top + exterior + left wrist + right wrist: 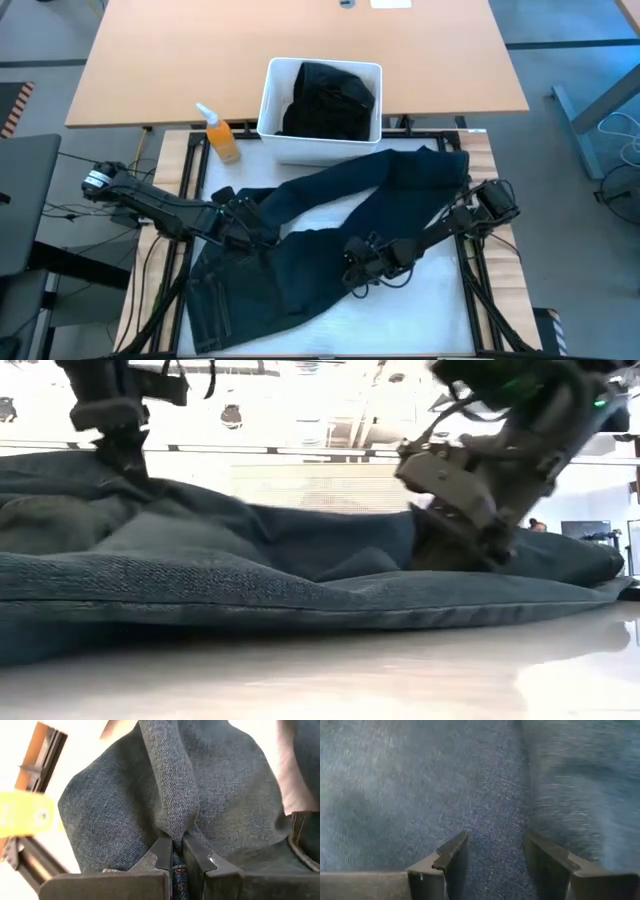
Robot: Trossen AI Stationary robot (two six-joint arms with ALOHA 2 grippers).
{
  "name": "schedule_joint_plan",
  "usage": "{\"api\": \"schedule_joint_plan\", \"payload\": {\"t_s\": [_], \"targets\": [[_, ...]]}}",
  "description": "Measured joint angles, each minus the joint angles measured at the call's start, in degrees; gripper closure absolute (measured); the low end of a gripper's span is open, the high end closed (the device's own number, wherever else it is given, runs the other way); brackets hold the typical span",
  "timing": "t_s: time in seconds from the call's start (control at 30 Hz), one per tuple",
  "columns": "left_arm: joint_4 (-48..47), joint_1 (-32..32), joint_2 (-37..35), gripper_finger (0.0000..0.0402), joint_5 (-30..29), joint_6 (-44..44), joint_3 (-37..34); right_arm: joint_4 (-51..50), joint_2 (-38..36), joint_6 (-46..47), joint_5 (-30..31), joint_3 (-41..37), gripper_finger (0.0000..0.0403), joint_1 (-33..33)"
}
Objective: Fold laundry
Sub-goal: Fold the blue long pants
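Dark navy trousers (330, 200) lie spread on the white table top, waist toward the near left and legs reaching to the far right. My left gripper (250, 228) is shut on a raised ridge of the trousers near their left side. My right gripper (358, 268) stands open, low over the trousers' middle, with denim (492, 795) filling its wrist view. Black clothing (328, 100) sits in the white bin (270, 125) beyond the table's far edge. My left gripper pinches a narrow fold of the denim (172, 827) between its two fingers, coming at it slanting down from the table's left. The fold rises to the fingers (130, 475) while the cloth around it stays on the table. Whether my right gripper's open fingers (452, 857) touch the trousers I cannot tell.
An orange spray bottle (222, 135) stands at the far left, beside the bin. Bare white table (400, 310) lies along the near right. Black frame rails (478, 270) run along the table's sides.
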Motion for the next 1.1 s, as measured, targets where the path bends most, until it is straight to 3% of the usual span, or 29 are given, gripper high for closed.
{"api": "schedule_joint_plan", "payload": {"t_s": [0.17, 0.3, 0.47, 0.63, 0.87, 1.1], "targets": [[0.0, 0.1, 0.1, 0.0399, 1.1, -1.6, -2.5, -5.1, -5.0, 1.5, 7.7, -0.7, 0.0189, 3.4], [0.5, 0.1, 0.1, 0.0397, 2.1, -1.7, -2.8, 5.2, -9.2, -7.2, 14.0, -0.1, 0.0189, 3.5], [3.4, 0.1, 0.1, 0.0397, 2.7, -1.5, -2.8, 19.2, -5.0, -16.9, 7.2, -0.4, 0.0189, -1.3], [10.8, 0.1, 0.1, 0.0394, 3.7, 0.9, -2.9, 28.3, 2.3, -18.4, -2.0, -0.2, 0.0189, -4.4], [13.1, 0.1, 0.0, 0.0341, 5.8, 2.7, -2.9, 7.5, 3.6, -8.6, -1.1, 0.1, 0.0189, -4.1], [14.4, -1.0, 0.0, 0.0271, 6.5, 4.3, -2.8, -16.7, -5.8, -5.9, -0.5, -0.5, 0.0202, 0.7]]}}
